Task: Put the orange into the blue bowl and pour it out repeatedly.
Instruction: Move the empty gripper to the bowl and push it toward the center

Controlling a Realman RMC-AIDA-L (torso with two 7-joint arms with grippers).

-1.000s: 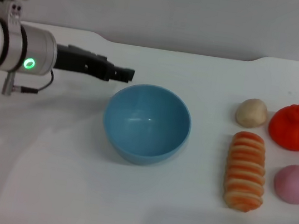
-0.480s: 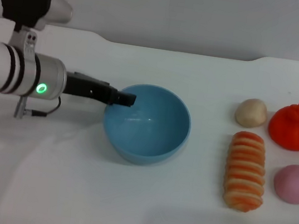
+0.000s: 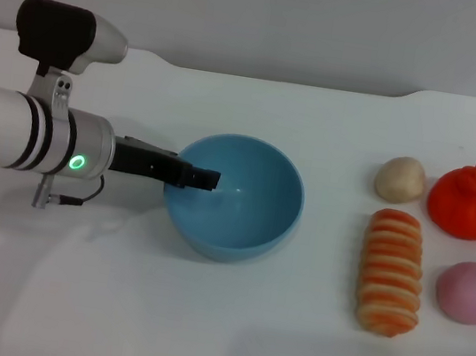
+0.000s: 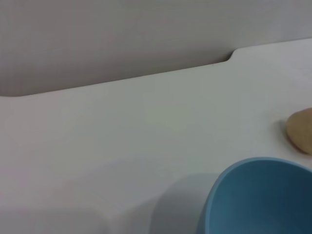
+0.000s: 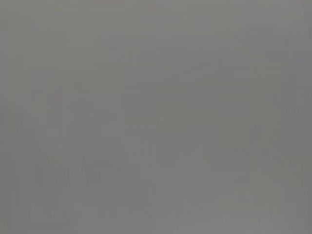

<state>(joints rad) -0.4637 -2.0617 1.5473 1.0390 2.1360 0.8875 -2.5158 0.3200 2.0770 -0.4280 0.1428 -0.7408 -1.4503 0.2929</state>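
My left claw [image 3: 206,179] reaches over the near-left rim of the blue bowl [image 3: 240,223], tips inside; cannot tell its grip. Bowl empty, mid-worktop [image 3: 197,333]. The orange [image 3: 468,205] sits far right, beside the striped loaf [image 3: 392,273]. Right claw not seen.

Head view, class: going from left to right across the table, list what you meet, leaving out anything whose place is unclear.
Left tool at the near-left rim → blue bowl → striped bread loaf → orange. The beige ball and the pink ball overlap these in the left-to-right order, so they are left out.
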